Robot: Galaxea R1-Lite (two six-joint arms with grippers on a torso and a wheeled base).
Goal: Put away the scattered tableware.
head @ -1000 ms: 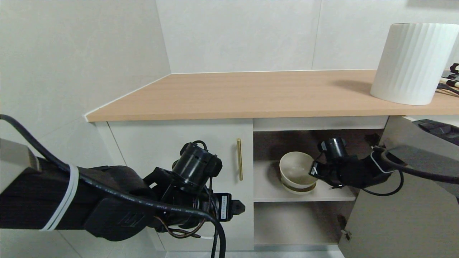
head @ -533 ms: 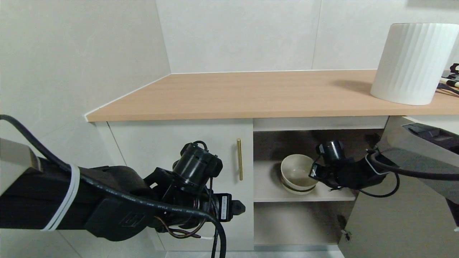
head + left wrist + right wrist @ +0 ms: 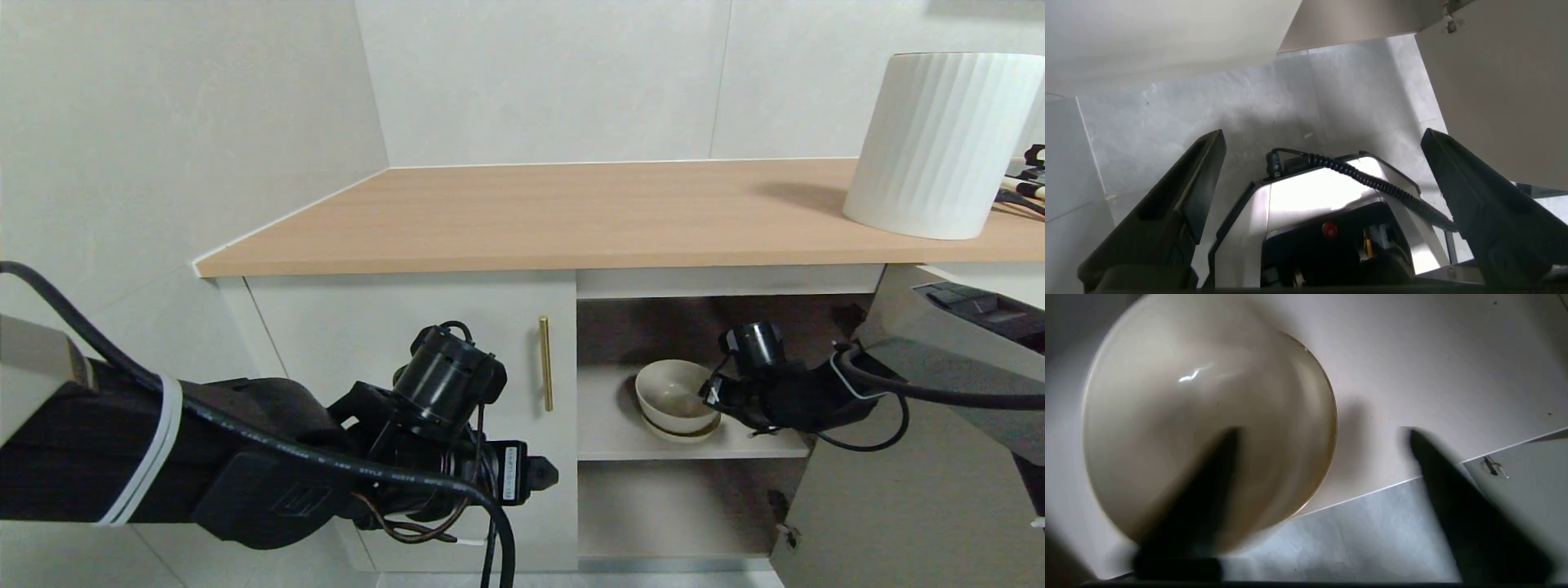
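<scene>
Within the last few seconds the right gripper has tipped the bowl level onto the upper cabinet shelf; its fingers now stand spread astride the rim, released, so this piece looks stowed; the left gripper hangs open, empty, near left.

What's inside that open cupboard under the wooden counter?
A cream bowl sits on the upper shelf, the right gripper open at its rim. The arm hides the shelf's right side, and the closed door covers whatever lies behind it.
</scene>
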